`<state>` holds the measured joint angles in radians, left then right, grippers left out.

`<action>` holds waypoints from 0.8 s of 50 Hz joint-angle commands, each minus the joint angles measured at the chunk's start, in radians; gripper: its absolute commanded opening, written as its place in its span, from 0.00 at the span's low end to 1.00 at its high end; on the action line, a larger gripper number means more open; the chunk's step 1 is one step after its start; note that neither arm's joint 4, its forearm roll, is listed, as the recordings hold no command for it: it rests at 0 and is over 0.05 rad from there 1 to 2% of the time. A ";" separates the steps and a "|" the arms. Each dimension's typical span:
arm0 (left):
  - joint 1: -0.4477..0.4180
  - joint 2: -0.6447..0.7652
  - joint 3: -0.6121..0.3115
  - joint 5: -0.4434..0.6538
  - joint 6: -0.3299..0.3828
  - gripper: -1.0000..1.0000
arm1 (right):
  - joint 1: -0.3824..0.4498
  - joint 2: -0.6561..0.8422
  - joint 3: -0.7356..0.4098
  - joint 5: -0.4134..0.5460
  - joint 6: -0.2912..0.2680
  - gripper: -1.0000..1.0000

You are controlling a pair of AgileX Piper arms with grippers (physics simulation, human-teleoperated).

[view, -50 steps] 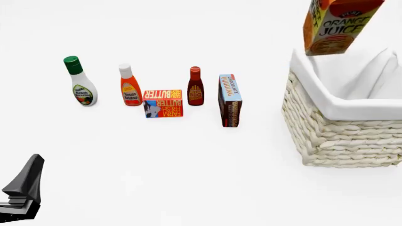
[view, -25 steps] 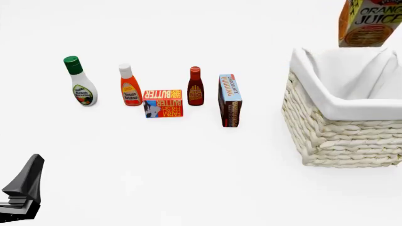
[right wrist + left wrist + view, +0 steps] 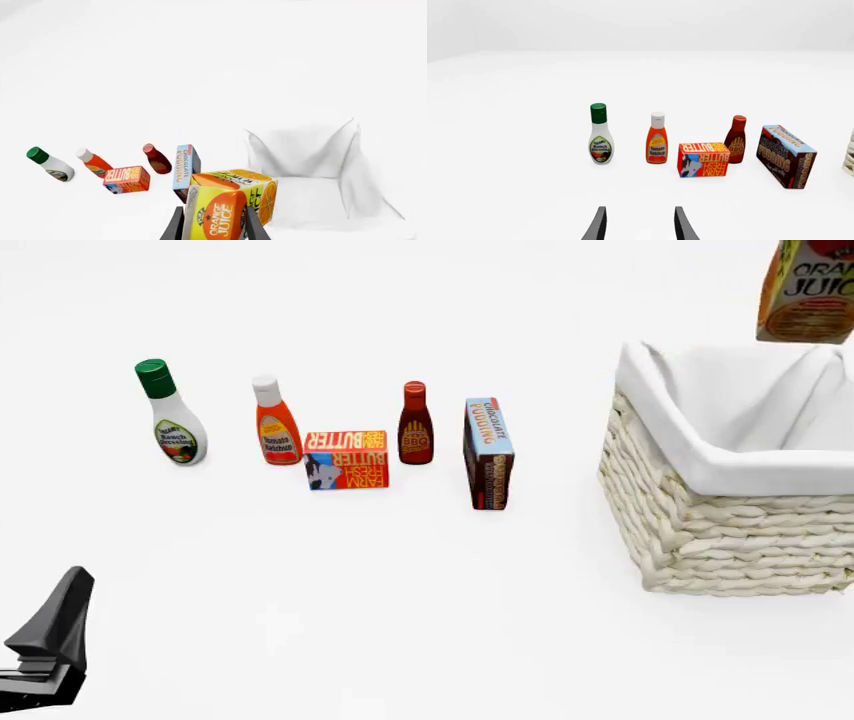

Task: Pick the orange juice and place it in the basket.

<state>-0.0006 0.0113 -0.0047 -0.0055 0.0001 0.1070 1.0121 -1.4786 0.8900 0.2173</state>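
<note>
The orange juice carton [image 3: 809, 295] hangs in the air at the top right of the front view, above the far right part of the basket [image 3: 727, 530]. In the right wrist view my right gripper [image 3: 215, 225] is shut on the carton [image 3: 227, 202], one finger on each side, with the cloth-lined basket [image 3: 303, 165] just beyond and below it. The right gripper itself is out of the front view. My left gripper [image 3: 638, 225] is open and empty, low at the near left [image 3: 47, 645], well short of the groceries.
A row of groceries stands left of the basket: ranch dressing bottle [image 3: 170, 415], tomato ketchup bottle [image 3: 275, 422], butter box [image 3: 347, 460], BBQ sauce bottle [image 3: 415, 424] and chocolate pudding box [image 3: 489, 452].
The carton, held by the right gripper, has moved rightward across the top of the front view, from above the basket's near left rim to above its far right part. The left arm has not moved.
</note>
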 commanded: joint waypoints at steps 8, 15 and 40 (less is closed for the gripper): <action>0.000 -0.004 -0.001 0.004 0.000 1.00 | -0.083 -0.005 0.078 -0.099 0.037 0.00; 0.000 -0.004 -0.001 0.005 0.000 1.00 | -0.089 -0.026 0.126 -0.126 0.062 0.00; 0.000 0.000 0.000 0.000 0.000 1.00 | -0.108 0.089 0.224 -0.306 0.068 0.00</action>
<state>-0.0005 0.0112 -0.0050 -0.0053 0.0002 0.0030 1.0627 -1.2827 0.6550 0.2554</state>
